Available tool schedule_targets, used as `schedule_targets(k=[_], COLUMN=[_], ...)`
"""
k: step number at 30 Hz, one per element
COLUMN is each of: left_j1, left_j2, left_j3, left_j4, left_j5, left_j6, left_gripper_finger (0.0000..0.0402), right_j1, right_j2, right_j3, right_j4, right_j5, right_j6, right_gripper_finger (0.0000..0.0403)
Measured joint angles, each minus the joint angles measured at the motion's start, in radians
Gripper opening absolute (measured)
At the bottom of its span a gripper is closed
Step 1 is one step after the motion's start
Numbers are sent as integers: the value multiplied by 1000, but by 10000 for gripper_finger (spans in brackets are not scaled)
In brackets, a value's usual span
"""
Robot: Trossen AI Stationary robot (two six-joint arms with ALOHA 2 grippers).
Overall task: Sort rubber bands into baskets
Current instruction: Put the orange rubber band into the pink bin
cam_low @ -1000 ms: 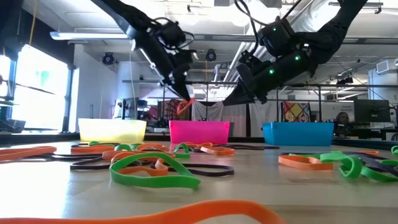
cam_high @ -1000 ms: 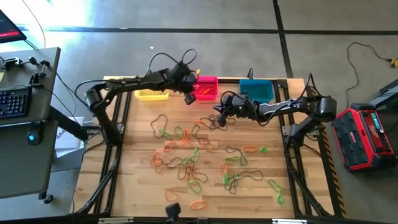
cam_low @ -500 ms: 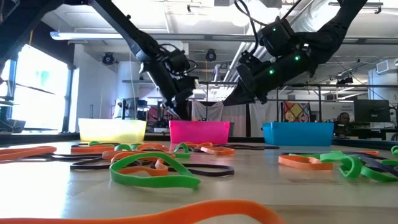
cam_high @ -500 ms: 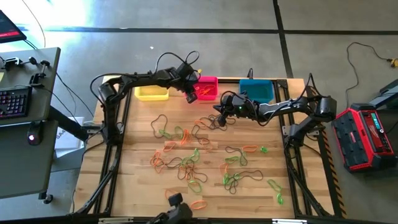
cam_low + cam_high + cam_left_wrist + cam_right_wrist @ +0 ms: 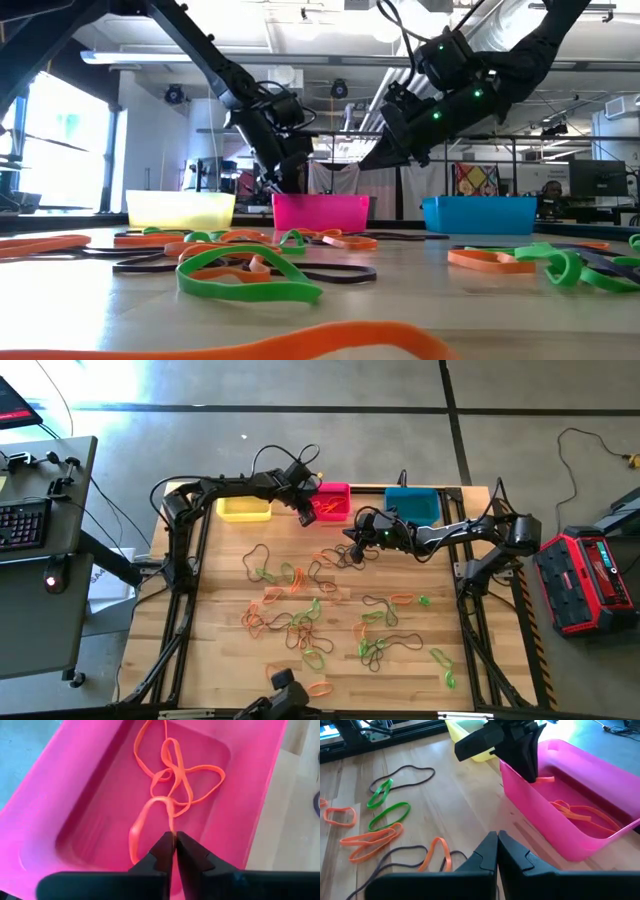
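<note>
Left gripper (image 5: 175, 836) hangs over the pink basket (image 5: 333, 491), jaws nearly together, an orange band (image 5: 150, 822) pinched at the tips and drooping into the basket onto other orange bands (image 5: 175, 770). Right gripper (image 5: 497, 838) sits just in front of the pink basket, jaws together, empty. Mixed rubber bands (image 5: 310, 615) scattered across the tabletop (image 5: 220, 620) in front of it.

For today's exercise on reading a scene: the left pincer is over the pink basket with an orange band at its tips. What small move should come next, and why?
Probably open the left pincer a little wider. It hangs inside the pink basket, tips nearly together, an orange rubber band trailing from them onto the orange bands already lying there. Letting go would drop it in.
</note>
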Motion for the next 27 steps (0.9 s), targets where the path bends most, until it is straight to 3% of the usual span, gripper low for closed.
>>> schedule_targets(k=[9, 17, 27], left_j1=[-14, -27, -43], left_j2=[-28, -76, -300], left_j3=[0, -5, -301], left_j4=[-1, 38, 389], left_j5=[-85, -126, -127], left_j6=[18, 18, -25], left_gripper_finger=[84, 78, 49], right_j1=[-2, -7, 32], right_j2=[0, 0, 0], right_j3=[1, 3, 3], right_j4=[3, -4, -5], right_j5=[0, -7, -27], right_j6=[-17, 19, 22], right_gripper_finger=[0, 0, 1])
